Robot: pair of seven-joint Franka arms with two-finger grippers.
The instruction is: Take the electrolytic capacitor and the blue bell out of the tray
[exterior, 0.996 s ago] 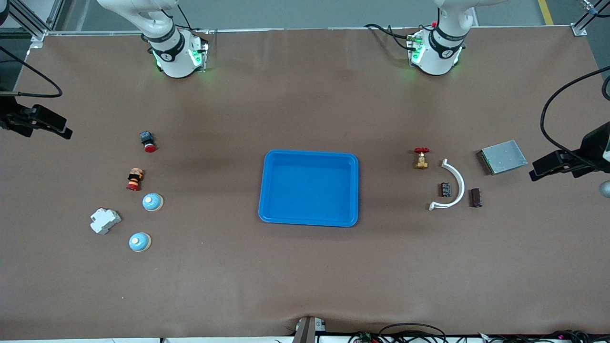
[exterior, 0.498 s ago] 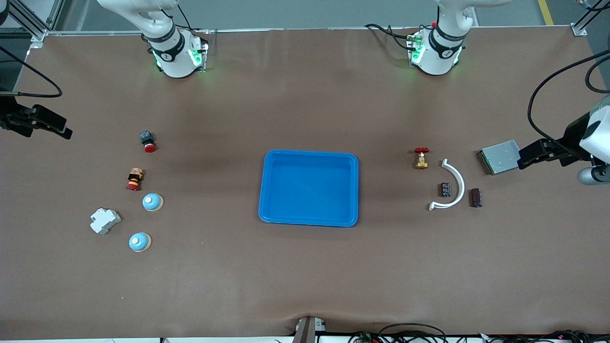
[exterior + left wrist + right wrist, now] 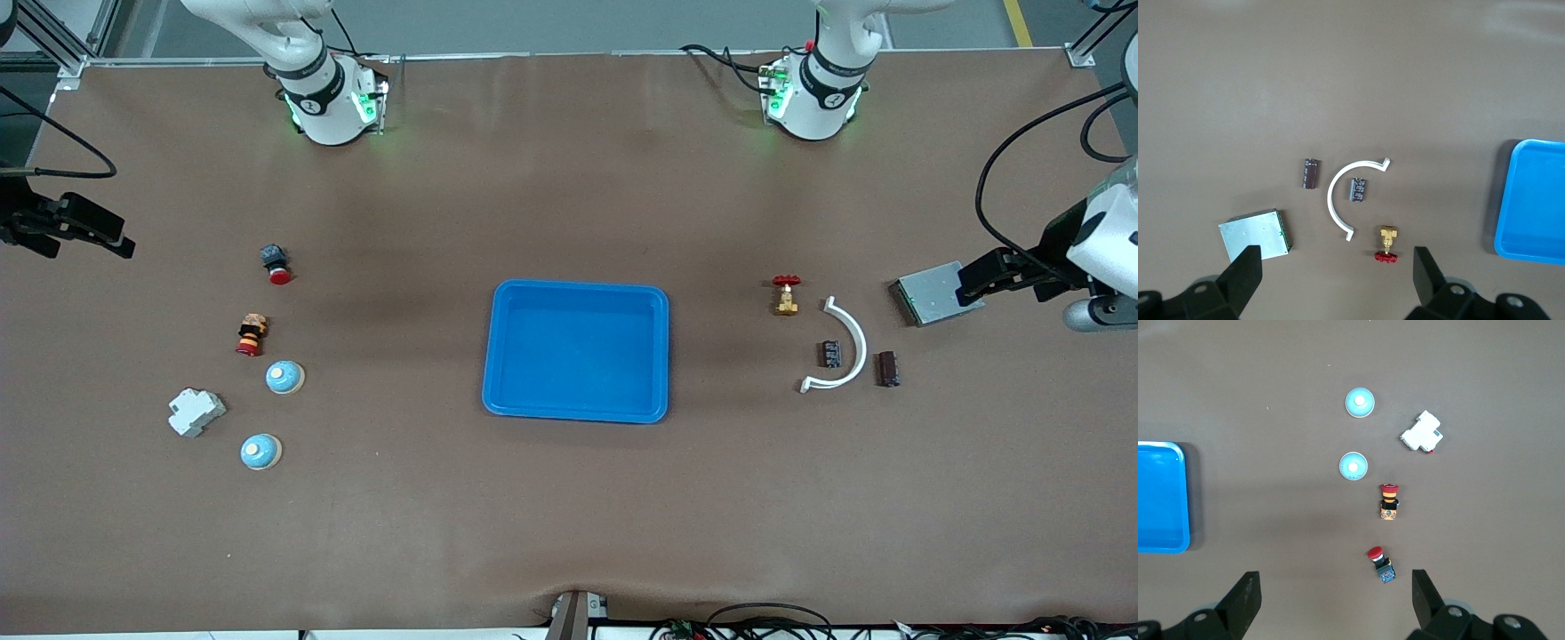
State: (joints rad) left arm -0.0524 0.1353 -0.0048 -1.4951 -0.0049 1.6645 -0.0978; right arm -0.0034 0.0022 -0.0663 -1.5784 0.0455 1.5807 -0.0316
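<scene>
- My left gripper point(image 3: 973, 283) hangs over the grey metal plate point(image 3: 925, 298), at the left arm's end of the surface. Its jaws are wide apart and hold nothing.
- My right gripper point(image 3: 111, 242) waits over bare surface at the right arm's end, jaws also apart and empty.
- Just lower in the front view than my left gripper lie two small dark cylinders point(image 3: 887, 368), one beside and one inside a white curved piece point(image 3: 849, 342). Either could be the capacitor. Their long axes run roughly up and down the frame.
- Two blue bells point(image 3: 284, 377) sit nearer my right arm.
- The tray point(image 3: 578, 351), mid-frame, is empty, so I judge nothing is left to remove.
</scene>
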